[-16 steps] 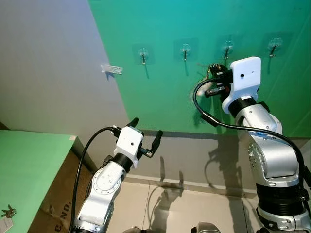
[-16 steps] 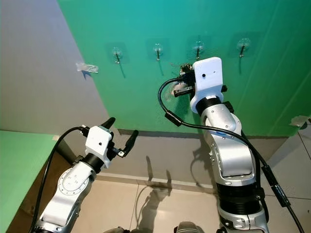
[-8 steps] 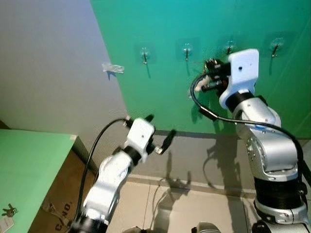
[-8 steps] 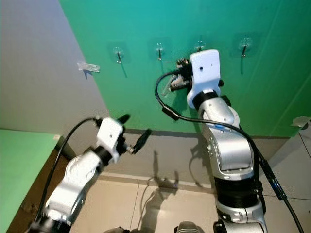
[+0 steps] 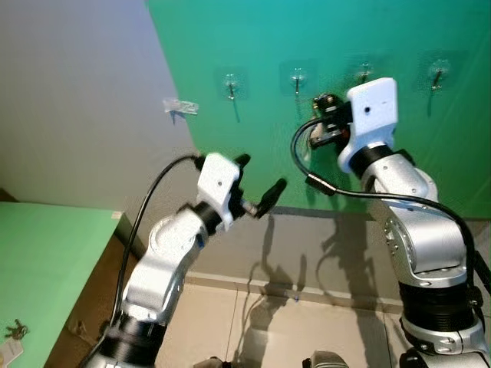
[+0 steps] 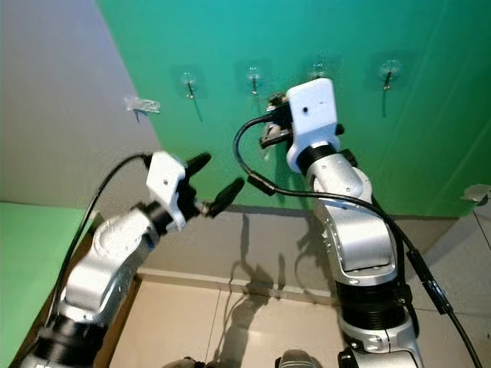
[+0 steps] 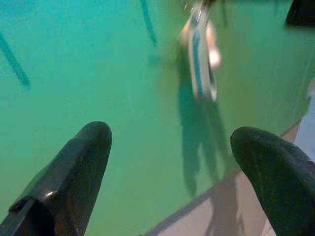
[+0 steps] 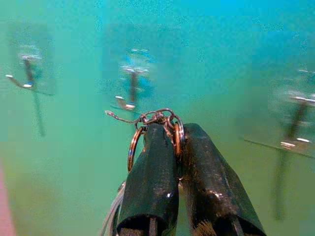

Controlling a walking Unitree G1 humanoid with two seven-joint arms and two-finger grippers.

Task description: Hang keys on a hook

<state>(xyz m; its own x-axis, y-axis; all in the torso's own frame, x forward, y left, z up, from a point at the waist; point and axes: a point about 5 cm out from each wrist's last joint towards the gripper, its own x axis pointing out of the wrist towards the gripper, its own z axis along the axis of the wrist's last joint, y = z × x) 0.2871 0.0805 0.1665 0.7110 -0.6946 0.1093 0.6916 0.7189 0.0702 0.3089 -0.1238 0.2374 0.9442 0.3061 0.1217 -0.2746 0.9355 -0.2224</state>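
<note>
I've got the right gripper pinching the keys just below hook 2 for threading; left gripper spread

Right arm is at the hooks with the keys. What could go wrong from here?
1. The key ring sits at the very tips of the right gripper, jaws shut on it; it might slip before reaching the hook.
2. Four hooks sit close together, so it may catch a neighbour.
3. The left gripper, jaws open, is raised nearby and might bump the dangling tag.
</note>
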